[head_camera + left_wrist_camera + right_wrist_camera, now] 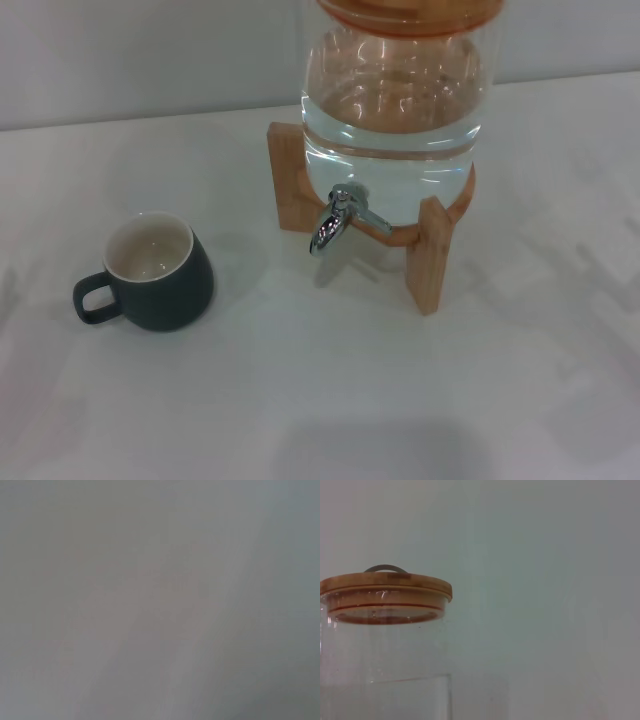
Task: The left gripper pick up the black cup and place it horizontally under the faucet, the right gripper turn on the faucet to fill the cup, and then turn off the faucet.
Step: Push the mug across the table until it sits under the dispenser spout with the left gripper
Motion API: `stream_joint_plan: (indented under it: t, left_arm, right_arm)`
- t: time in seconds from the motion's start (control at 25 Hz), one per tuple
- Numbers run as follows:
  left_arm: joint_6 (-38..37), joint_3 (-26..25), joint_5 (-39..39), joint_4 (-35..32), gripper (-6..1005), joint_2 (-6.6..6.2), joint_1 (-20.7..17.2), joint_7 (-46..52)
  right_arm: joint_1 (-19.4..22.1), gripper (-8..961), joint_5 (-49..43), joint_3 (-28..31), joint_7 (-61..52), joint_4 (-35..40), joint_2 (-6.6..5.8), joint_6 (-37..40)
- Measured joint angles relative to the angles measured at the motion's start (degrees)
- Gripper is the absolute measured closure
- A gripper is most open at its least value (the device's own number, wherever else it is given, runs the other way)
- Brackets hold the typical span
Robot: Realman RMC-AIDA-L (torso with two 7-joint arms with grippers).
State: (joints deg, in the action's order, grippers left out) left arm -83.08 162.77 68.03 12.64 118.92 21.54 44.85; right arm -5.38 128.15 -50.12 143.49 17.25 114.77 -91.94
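The black cup (155, 270) stands upright on the white table at the left, cream inside showing, its loop handle pointing left. The chrome faucet (338, 220) juts from the front of a clear glass water jar (392, 110), with its spout angled down toward the table; nothing sits beneath it. Neither gripper appears in any view. The left wrist view holds only a plain grey surface. In the right wrist view I see the upper jar (385, 670) and its wooden lid (385, 592).
The jar rests on a wooden stand (430, 250) whose legs stick out to the front right and back left. The white table (330, 400) spreads in front of cup and stand. A pale wall runs behind.
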Motion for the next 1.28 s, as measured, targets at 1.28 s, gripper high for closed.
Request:
stream_joint_plan:
  t: [1.28]
  left_arm:
    - [4.24, 0.09, -15.39, -8.52, 109, 0.35, -4.19, -12.89]
  right_arm:
    - [-1.22, 129, -0.01, 0.20, -0.58, 1.21, -0.88, 0.80]
